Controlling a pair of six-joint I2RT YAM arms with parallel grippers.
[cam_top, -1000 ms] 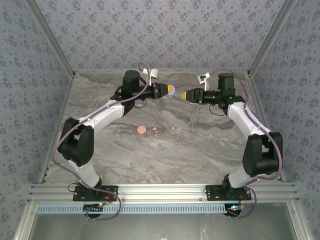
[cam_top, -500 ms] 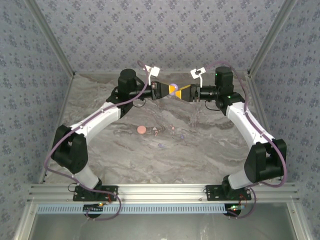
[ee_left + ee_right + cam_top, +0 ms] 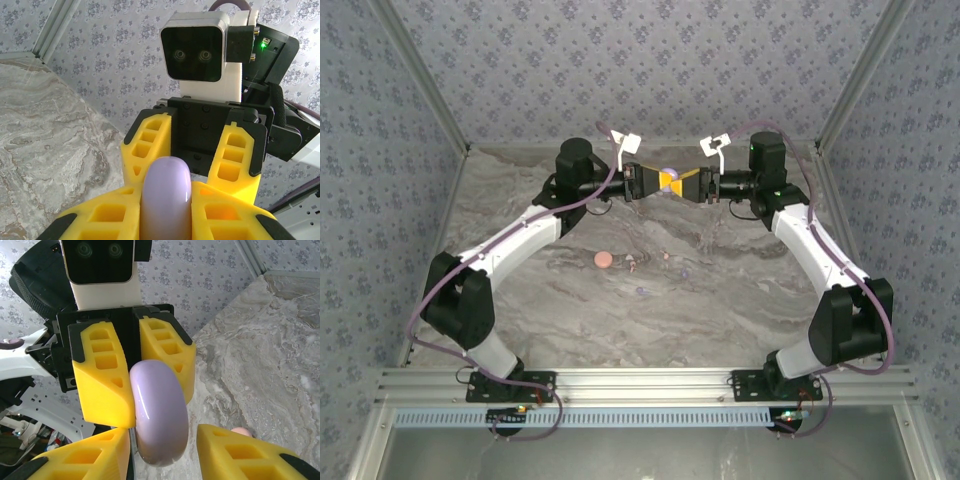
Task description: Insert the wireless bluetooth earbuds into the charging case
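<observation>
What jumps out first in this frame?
Nose to nose above the far side of the table, the left gripper clamps a lilac case while the open right gripper straddles it. Closer in, a pink round case and tiny earbuds lie loose.

No text, label, brand, number or sign can be read anywhere.

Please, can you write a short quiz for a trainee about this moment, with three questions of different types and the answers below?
1. True or false: the left gripper holds the lilac case above the table.
2. What colour are the fingers of the right gripper?
3. Where does the pink case lie? A) on the table B) in the right gripper C) under the lilac case
Key: 1 true; 2 yellow; 3 A.
</observation>
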